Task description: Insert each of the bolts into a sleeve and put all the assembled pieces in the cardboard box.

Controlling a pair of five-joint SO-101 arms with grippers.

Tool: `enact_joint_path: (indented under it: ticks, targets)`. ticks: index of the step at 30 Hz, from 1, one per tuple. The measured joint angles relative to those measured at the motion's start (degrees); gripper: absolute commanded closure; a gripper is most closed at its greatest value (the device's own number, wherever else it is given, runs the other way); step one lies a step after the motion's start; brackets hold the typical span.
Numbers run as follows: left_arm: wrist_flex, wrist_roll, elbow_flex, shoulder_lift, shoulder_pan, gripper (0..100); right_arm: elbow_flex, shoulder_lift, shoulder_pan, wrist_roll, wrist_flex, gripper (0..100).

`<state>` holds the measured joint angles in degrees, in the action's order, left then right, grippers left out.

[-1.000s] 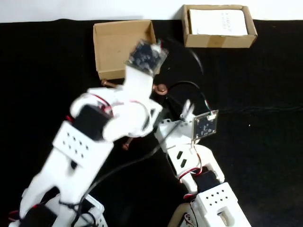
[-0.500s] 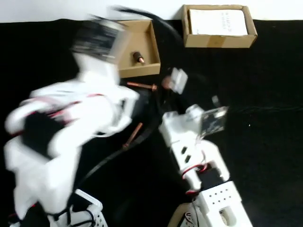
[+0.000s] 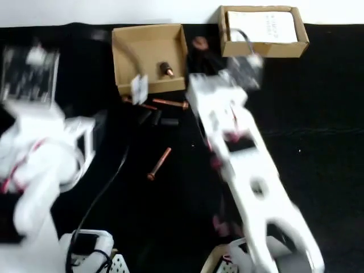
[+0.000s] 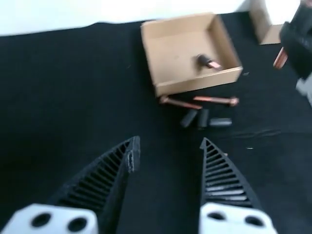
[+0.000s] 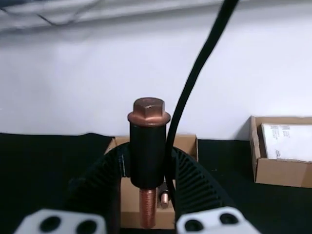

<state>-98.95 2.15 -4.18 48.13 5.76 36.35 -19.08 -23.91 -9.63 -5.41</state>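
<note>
The cardboard box [image 3: 149, 57] stands at the far side with one assembled piece [image 3: 166, 69] lying inside. My right gripper [image 5: 146, 180] is shut on a black sleeve with a copper bolt through it [image 5: 147, 151], held upright. In the high view it is just right of the box, around [image 3: 199, 48]. My left gripper [image 4: 168, 151] is open and empty, hanging well back from the box [image 4: 190, 48]. Two loose bolts [image 4: 217, 100] [image 4: 178, 103] and three black sleeves [image 4: 203, 118] lie in front of the box. Another bolt [image 3: 158, 164] lies nearer on the cloth.
A second cardboard box [image 3: 264, 31] holding white paper stands at the far right. The left arm [image 3: 40, 153] fills the near left side and a black cable [image 3: 108, 182] trails across the black table. A white wall rises behind the boxes.
The left arm has swung back from over the box to the near left, uncovering an assembled piece inside. The right arm has stretched towards the far side, carrying its bolt and sleeve up beside the box.
</note>
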Motion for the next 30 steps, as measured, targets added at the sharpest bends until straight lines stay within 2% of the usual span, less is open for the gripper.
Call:
enact_joint_path:
  ticks: [6,14,20,30]
  targets:
    - [3.16,1.14,17.41,8.09,7.3,80,-19.87,26.46,0.0,0.0,0.0,99.1]
    - [5.1,1.14,29.36,11.43,8.88,80,-47.03,56.62,-0.88,0.88,1.23,99.1]
    - [7.74,1.14,37.98,15.74,8.88,80,-67.34,72.53,-2.37,7.12,6.68,99.1]
    - [9.67,1.14,45.98,23.3,8.88,80,-92.66,88.0,-2.55,7.74,21.19,98.5]
